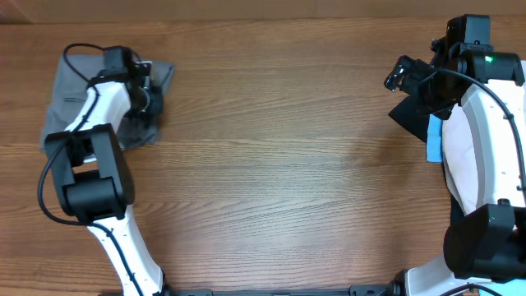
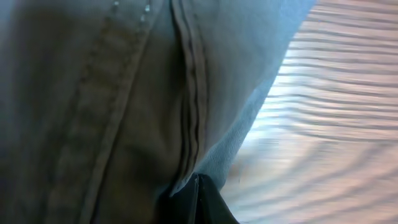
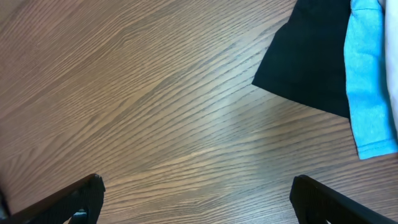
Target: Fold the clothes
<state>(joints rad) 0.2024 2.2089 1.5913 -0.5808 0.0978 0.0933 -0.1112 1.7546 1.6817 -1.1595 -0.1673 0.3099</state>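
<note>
left claw (image 2: 198,202) clenched on grey shorts (image 2: 93,93); right claw (image 3: 196,190) released, black piece (image 3: 311,56) beside.

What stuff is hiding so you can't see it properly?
- Grey shorts: overhead, the left arm covers most; left wrist view too close, only seams.
- Black piece and blue piece: overhead, the right arm hides most; right wrist view cuts them off at the edge.

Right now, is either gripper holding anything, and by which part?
Yes: left gripper is shut on the shorts, pinching a fabric edge beside a stitched seam. The right gripper is open, holding nothing.
</note>
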